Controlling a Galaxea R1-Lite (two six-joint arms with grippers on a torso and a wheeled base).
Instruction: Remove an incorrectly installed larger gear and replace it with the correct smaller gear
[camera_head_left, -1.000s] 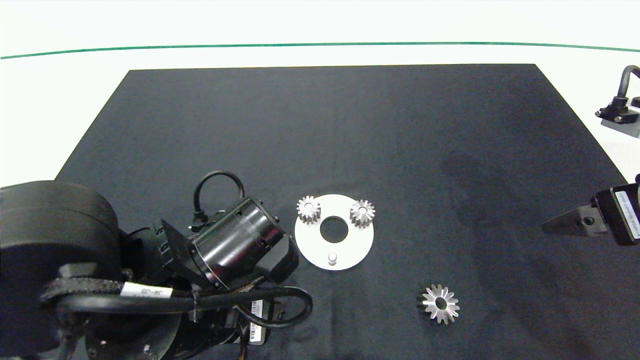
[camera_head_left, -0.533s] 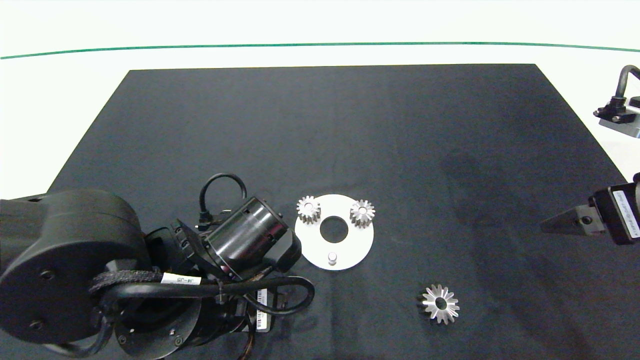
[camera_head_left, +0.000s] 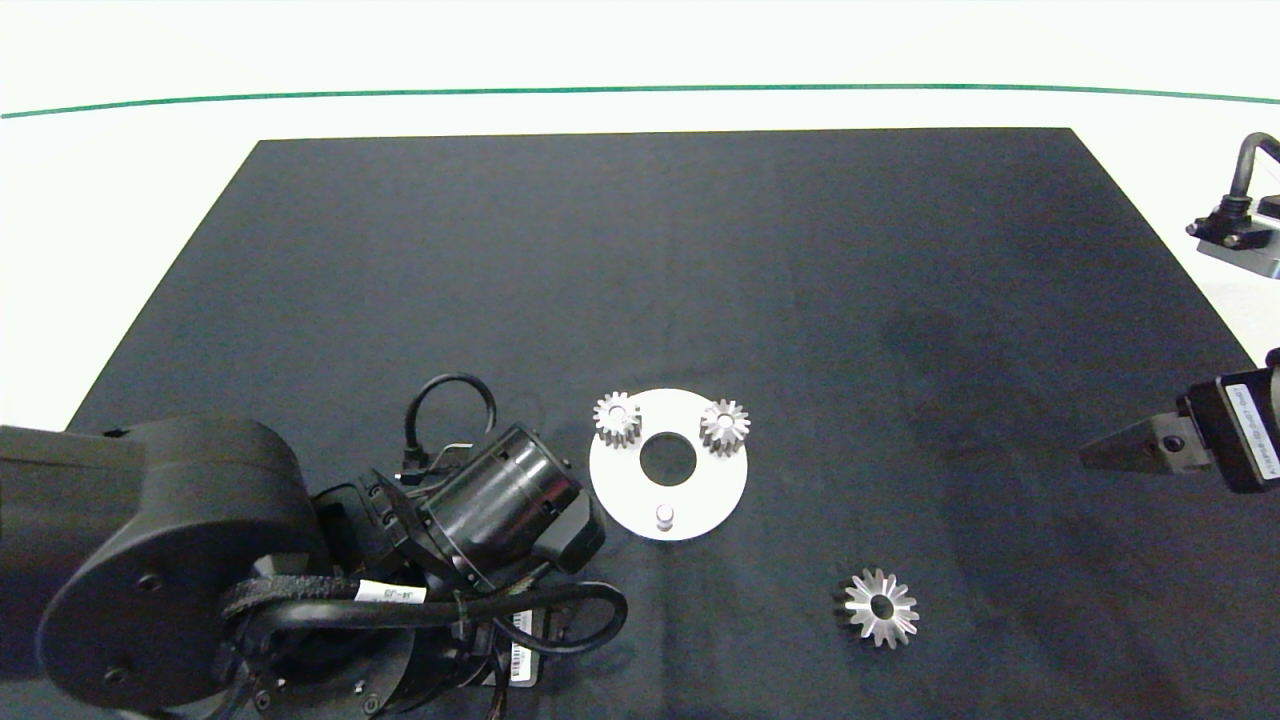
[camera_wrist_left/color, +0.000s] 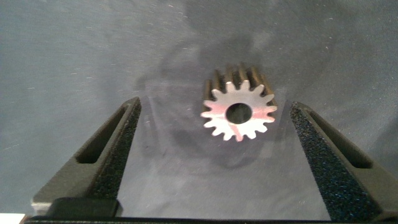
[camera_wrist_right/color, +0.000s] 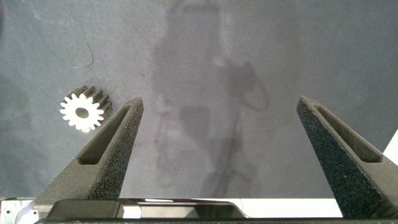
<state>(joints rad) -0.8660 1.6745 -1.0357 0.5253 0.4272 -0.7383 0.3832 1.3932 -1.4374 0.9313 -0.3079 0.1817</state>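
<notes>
Now, from above, my left arm has swung lower beside the white disc, whose front peg stands bare; the larger gear lies off on the mat. At my left wrist, my left gripper gapes wide and empty around the smaller gear, so pickup looks next. My right gripper waits open, holding nothing.

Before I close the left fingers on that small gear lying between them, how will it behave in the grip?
The small silver metal gear with short blunt teeth looks solid, so probably rigid and heavy for its size. It lies flat on the dark mat, so rolling seems unlikely. The open left gripper has foam-like pads that should bite its teeth, though bare metal may slip if caught off-centre.
</notes>
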